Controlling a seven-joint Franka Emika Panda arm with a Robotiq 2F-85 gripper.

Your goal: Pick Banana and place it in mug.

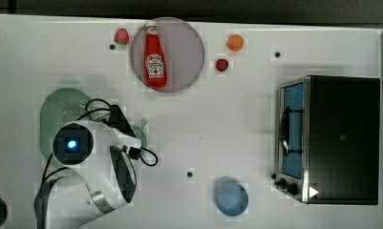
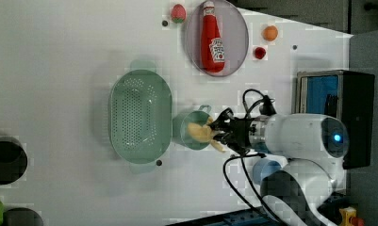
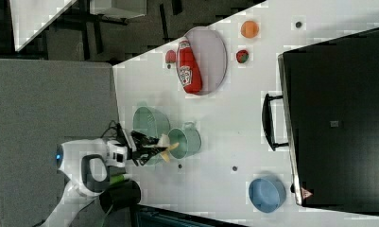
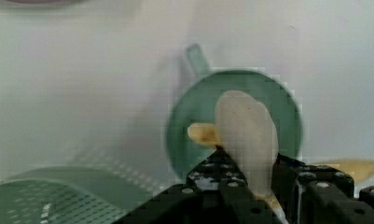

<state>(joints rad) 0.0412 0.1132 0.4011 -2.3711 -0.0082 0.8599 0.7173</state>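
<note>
My gripper (image 2: 220,134) is shut on the pale-yellow banana (image 2: 201,132), which hangs just over the open mouth of the dull-green mug (image 2: 185,136). In the wrist view the banana (image 4: 247,135) stands between the black fingers (image 4: 224,175), with the mug (image 4: 196,105) right below it and its little handle pointing away. The right view has the gripper (image 3: 155,149) reaching from the right view's left, with the banana (image 3: 168,148) at the rim of the mug (image 3: 187,142). From the top view, the arm hides most of the mug (image 1: 142,132).
The perforated light-green colander (image 2: 139,115) stands right beside the mug. A ketchup bottle (image 1: 155,56) lies on a grey plate (image 1: 184,52), near two strawberries (image 1: 122,36), (image 1: 222,65) and an orange (image 1: 235,42). A blue cup (image 1: 231,199) and a toaster oven (image 1: 332,138) stand farther off.
</note>
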